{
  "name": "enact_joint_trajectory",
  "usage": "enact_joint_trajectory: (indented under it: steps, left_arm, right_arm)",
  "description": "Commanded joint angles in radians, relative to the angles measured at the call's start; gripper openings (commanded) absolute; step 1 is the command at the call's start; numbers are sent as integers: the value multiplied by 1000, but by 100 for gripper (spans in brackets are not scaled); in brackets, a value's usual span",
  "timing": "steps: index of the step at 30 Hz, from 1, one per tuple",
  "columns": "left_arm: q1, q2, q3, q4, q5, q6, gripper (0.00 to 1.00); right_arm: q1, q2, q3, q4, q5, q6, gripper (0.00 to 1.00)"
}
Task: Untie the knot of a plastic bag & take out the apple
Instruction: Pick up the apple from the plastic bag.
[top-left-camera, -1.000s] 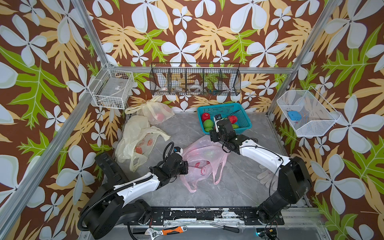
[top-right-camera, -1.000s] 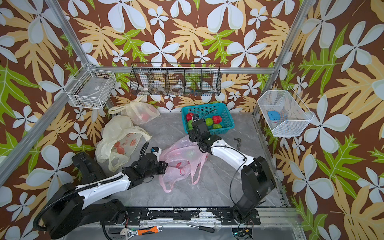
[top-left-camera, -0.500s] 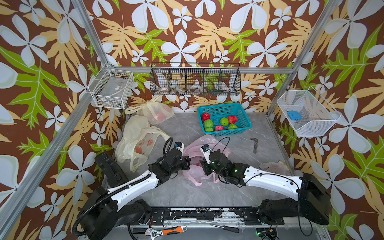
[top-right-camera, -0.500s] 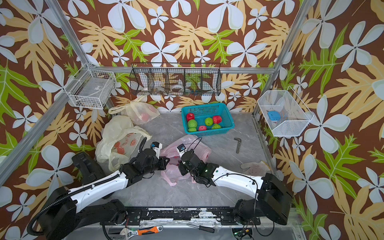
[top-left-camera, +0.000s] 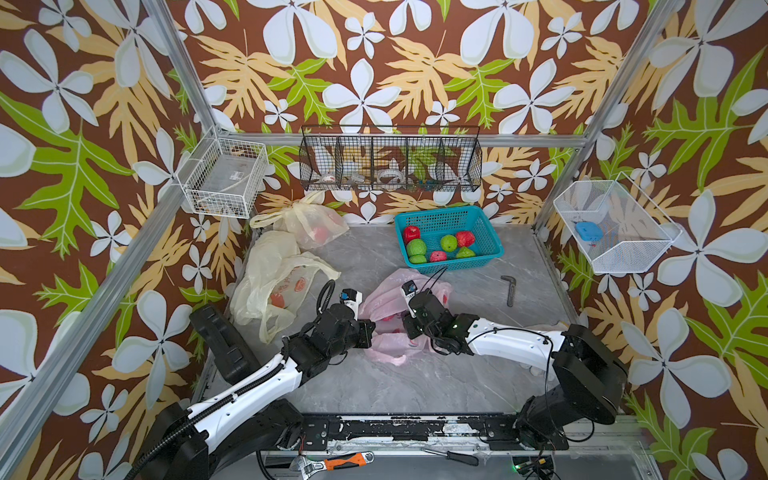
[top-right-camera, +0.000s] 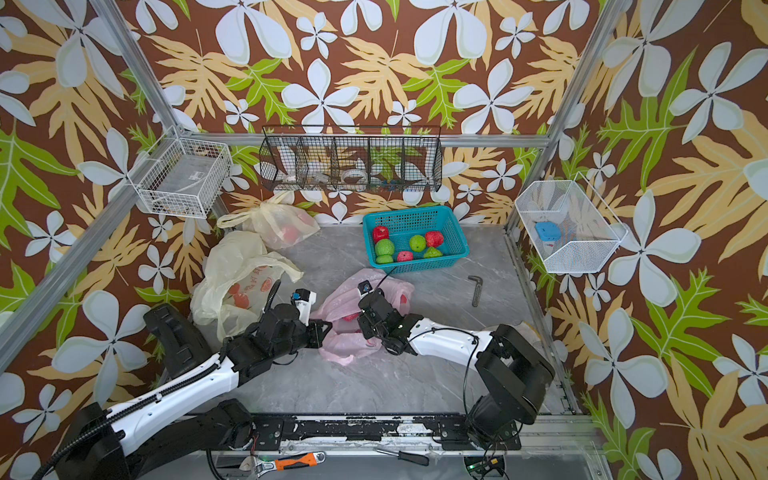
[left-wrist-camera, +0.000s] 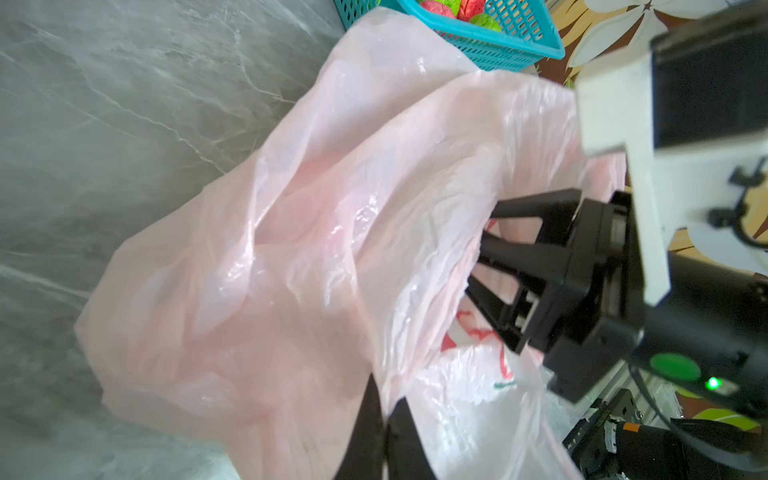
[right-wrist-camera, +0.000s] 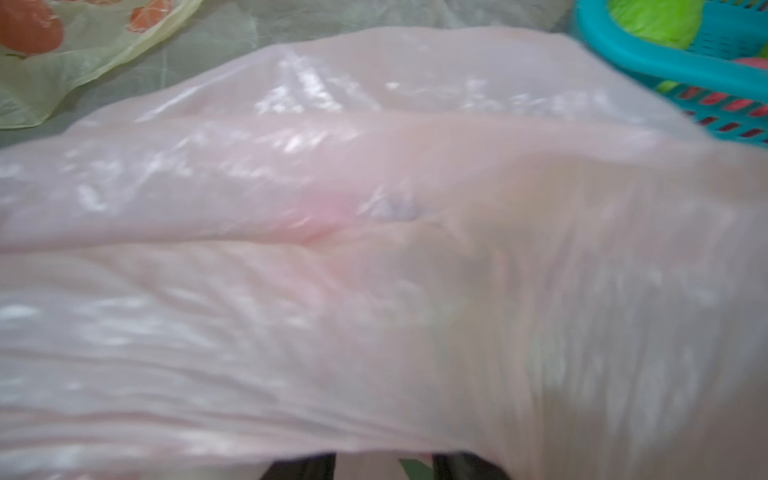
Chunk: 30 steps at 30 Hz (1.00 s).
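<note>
A second ago the right gripper (top-left-camera: 406, 328) was out over the blue basket (top-left-camera: 440, 216) at the far edge of the desk (top-left-camera: 374, 395), and the pink plastic bag (top-left-camera: 386, 291) lay spread with its handles trailing toward the near edge. Since then the right arm has swung back, and its gripper now reaches into the bag's mouth in the middle of the desk, while the bag itself has bunched up between the two arms. The left gripper (left-wrist-camera: 384, 401) has not let go in all that time: in the left wrist view its fingers are pressed together on a fold of the bag's rim, holding the mouth up. In the same view the right gripper's fingers (left-wrist-camera: 536, 203) stand spread apart, their tips hidden behind the film, so whether anything lies between them cannot be told. The right wrist view is filled with blurred pink plastic and adds nothing. No knot is left on this bag and the mouth gapes, so I judge the untying done and this a fresh reach for fruit after a drop at the basket, which already holds red and green pieces. In both top views a red lump (top-left-camera: 386, 318) shows through the film between the grippers, which I take for the apple, inside the bag and not yet lifted out
</note>
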Motion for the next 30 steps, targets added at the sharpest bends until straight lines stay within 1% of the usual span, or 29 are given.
enact_joint_trajectory:
  steps: [1,5,8,11,18,22,25,28,30]
  left_arm:
    - [-1,-7,-6,-23,-1,-7,0]
    - [-1,11,4,-23,4,3,0]
    - [-1,35,21,-23,10,12,0]
    - [-1,58,35,-23,21,24,0]
    - [-1,88,40,-21,34,42,0]
    - [-1,102,29,-8,50,46,0]
    - [-1,112,22,-4,65,48,0]
    - [-1,112,12,-16,71,54,0]
    - [-1,100,1,-21,58,52,0]
  right_arm:
    - [-11,-12,6,19,71,-36,52]
    - [-39,-5,16,18,92,-54,66]
    - [-64,10,20,28,93,-56,72]
    - [-87,36,29,50,77,-68,75]
    - [-91,155,73,119,15,-90,76]
    - [-93,238,63,276,16,-157,77]
    - [-113,331,129,306,20,-192,77]
    - [-123,387,176,319,-29,-188,75]
    - [-123,396,178,336,-64,-180,69]
